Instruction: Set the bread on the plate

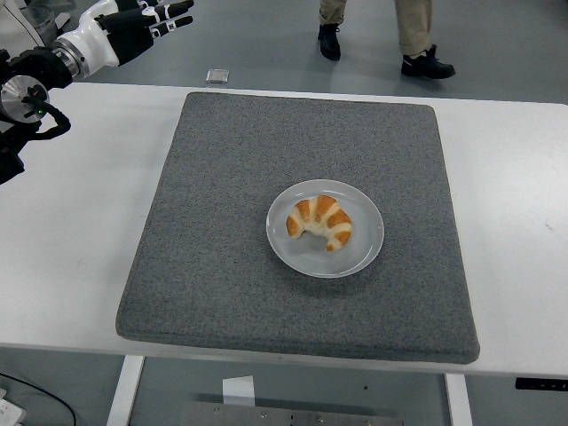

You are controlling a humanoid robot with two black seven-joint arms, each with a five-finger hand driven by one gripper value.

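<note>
Golden-brown with pale bands, the curved croissant-shaped bread lies flat on the round pale grey plate, a little left of the plate's middle, with bare rim showing all around it. The plate sits near the centre of the square dark grey felt mat, which covers most of the white counter; the mat probably serves to keep the plate from sliding.

Judged from this layout, the placing looks done: nothing touches the bread and it rests wholly inside the plate.

The left robot hand, black and white, is far from the plate, up beyond the mat's far-left corner and past the counter's far edge. Its fingers are extended and apart, holding nothing, a posture that fits an arm parked clear of the work. The right robot hand is out of view.

A person's legs and dark shoes show on the floor beyond the counter, far from the plate.
</note>
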